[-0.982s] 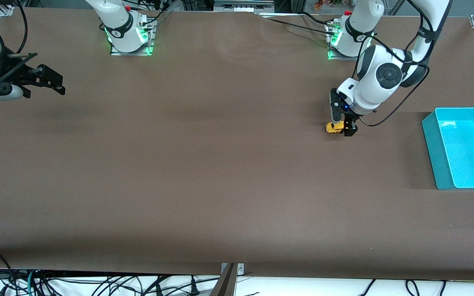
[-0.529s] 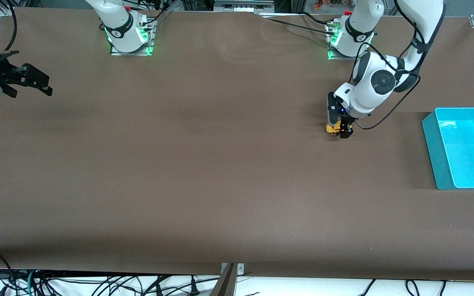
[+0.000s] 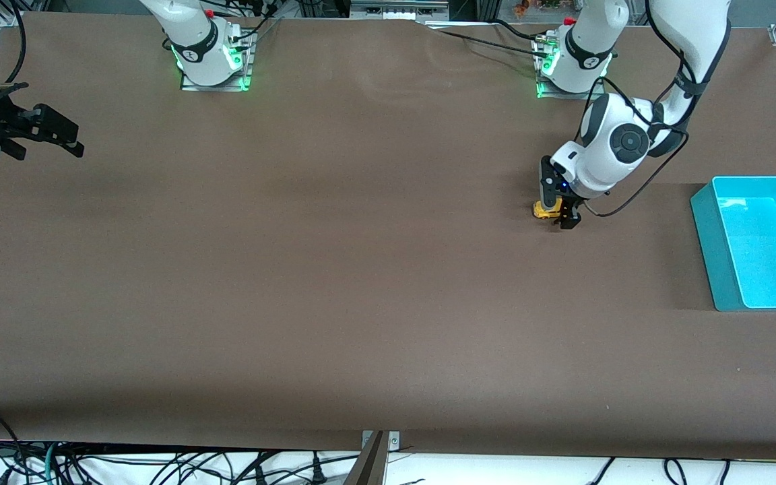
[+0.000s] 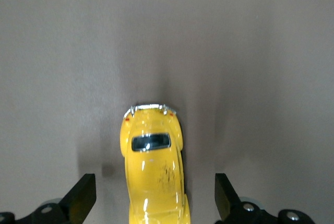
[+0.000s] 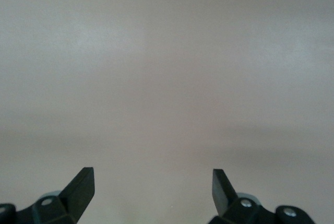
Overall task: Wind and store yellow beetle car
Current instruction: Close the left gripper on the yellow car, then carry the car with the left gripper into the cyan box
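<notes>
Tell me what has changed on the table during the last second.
The left gripper came down over the yellow beetle car and now straddles it, fingers open, not gripping. The right gripper drew back toward the right arm's end of the table, open. The car and the turquoise bin stayed in place.

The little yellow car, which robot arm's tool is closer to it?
Left. The left tool is right down at the yellow beetle car, open with a finger on each side. The right tool waits open at the right arm's end of the table.
</notes>
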`<action>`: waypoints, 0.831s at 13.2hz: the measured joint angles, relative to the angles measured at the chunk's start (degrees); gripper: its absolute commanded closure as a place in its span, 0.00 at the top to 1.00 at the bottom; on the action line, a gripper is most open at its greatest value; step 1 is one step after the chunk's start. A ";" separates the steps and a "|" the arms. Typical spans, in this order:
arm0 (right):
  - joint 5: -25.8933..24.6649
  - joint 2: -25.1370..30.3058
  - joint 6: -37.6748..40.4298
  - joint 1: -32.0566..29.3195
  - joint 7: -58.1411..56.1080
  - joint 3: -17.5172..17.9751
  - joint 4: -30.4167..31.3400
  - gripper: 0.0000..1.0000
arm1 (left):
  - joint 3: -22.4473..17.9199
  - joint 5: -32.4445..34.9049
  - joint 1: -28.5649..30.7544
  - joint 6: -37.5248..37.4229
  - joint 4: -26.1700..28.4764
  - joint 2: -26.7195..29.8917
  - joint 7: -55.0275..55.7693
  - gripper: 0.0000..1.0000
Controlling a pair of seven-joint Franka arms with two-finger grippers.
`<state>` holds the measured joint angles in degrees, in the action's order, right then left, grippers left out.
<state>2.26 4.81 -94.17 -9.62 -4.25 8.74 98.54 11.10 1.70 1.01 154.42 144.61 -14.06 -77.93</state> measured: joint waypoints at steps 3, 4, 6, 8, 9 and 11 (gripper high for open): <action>0.00 0.00 0.00 0.00 0.00 0.00 -0.01 1.00 | 0.11 0.48 0.31 0.64 0.00 -0.73 -0.20 0.36; 0.00 0.00 0.00 0.00 0.00 0.00 -0.01 1.00 | 0.14 0.48 0.28 0.66 0.00 -0.73 -0.20 0.32; 0.00 0.00 0.00 0.00 0.00 0.00 -0.02 1.00 | 0.16 0.48 0.25 0.66 0.00 -0.78 -0.22 0.27; 0.00 0.00 0.00 0.00 0.00 0.00 -0.02 1.00 | 0.19 0.48 0.25 0.74 -0.01 -0.65 -0.26 0.27; 0.00 0.00 0.00 0.00 0.00 0.00 -0.02 1.00 | 0.18 0.49 0.25 0.79 -0.02 -0.66 -0.61 0.27; 0.00 0.00 0.00 0.00 0.00 0.00 -0.02 1.00 | 0.13 0.49 0.70 0.94 -0.34 -0.56 -2.87 0.28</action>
<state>2.26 4.81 -94.17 -9.62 -4.25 8.75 98.52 11.23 2.19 1.72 155.37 144.27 -14.62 -80.80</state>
